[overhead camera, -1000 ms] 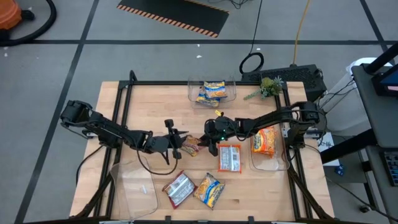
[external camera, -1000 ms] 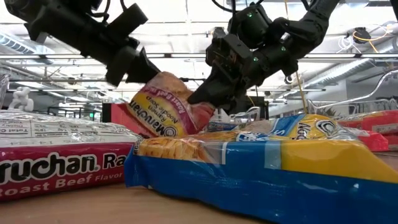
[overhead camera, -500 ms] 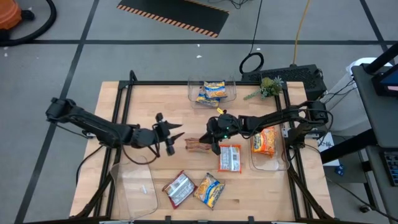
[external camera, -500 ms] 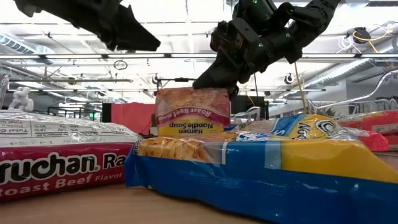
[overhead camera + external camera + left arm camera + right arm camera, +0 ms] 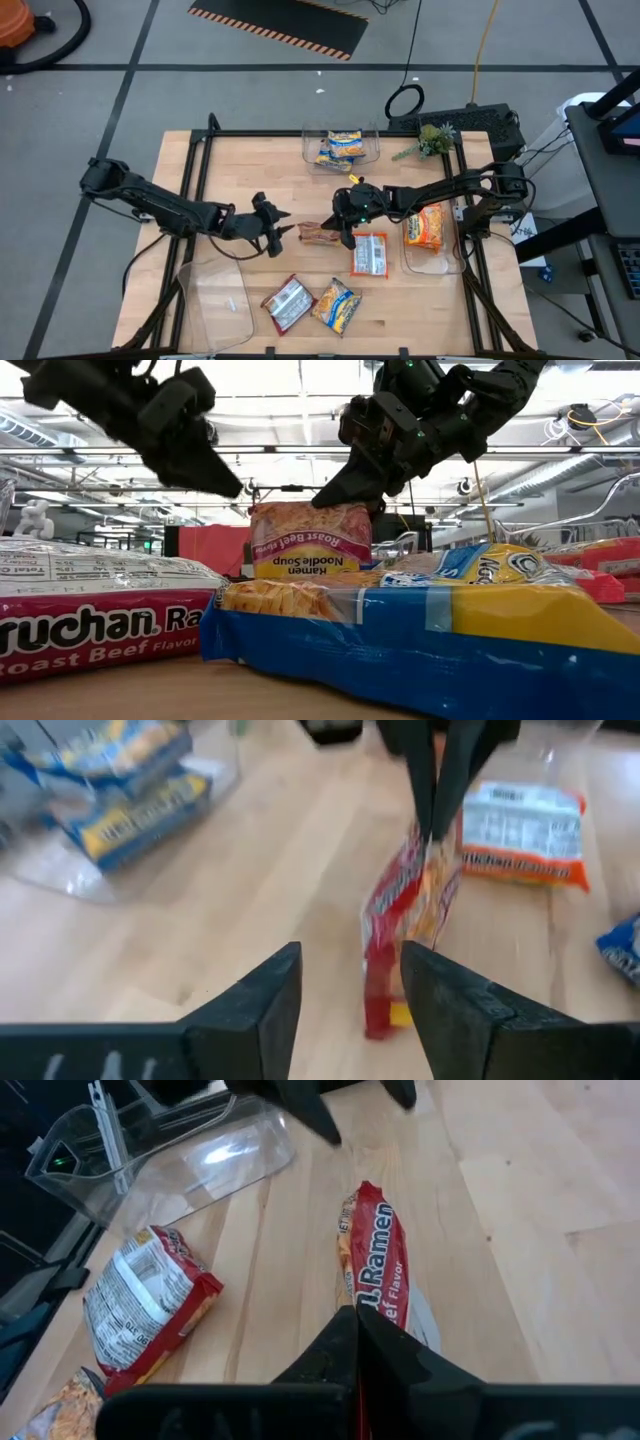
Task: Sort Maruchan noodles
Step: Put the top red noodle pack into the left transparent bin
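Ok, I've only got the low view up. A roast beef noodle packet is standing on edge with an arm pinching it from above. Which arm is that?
Observer: That's the right end effector, shut on the roast beef packet near the middle of the table.
Operator: And the other one?
Observer: The left end effector is open. It is level with the packet on the left arm's side and not touching it.
Operator: Are any blue-and-yellow ones already binned?
Observer: Yes, blue-and-yellow packets lie in the clear bin at the table's far edge.
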Motion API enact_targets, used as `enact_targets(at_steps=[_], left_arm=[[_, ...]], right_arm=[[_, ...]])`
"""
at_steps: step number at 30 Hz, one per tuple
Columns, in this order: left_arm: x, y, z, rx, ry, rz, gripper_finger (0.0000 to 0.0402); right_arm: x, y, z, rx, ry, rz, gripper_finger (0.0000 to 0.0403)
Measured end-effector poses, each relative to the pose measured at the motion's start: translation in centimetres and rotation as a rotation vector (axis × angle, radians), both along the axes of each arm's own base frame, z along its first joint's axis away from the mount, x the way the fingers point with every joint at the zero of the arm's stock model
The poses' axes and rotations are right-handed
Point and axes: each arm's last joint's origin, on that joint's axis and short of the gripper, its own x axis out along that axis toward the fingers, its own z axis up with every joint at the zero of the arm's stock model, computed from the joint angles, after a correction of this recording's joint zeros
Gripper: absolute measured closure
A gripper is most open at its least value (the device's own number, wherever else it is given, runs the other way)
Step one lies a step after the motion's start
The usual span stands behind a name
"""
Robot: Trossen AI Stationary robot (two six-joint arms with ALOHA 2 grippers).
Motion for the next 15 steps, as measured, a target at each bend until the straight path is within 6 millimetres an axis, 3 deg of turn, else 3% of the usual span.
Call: enact_targets(at_steps=[7,15], left_arm=[[0.5,-0.1,-2.8,-0.007,0.016,0.019,0.0149],[1.7,-0.5,-5.1,-0.001,0.017,-0.073,0.0065]], right_arm=[[0.0,0.0,0.0,-0.001,-0.003,0.003,0.0402],[0.0,0.0,0.0,-0.001,-0.005,0.004,0.0403]])
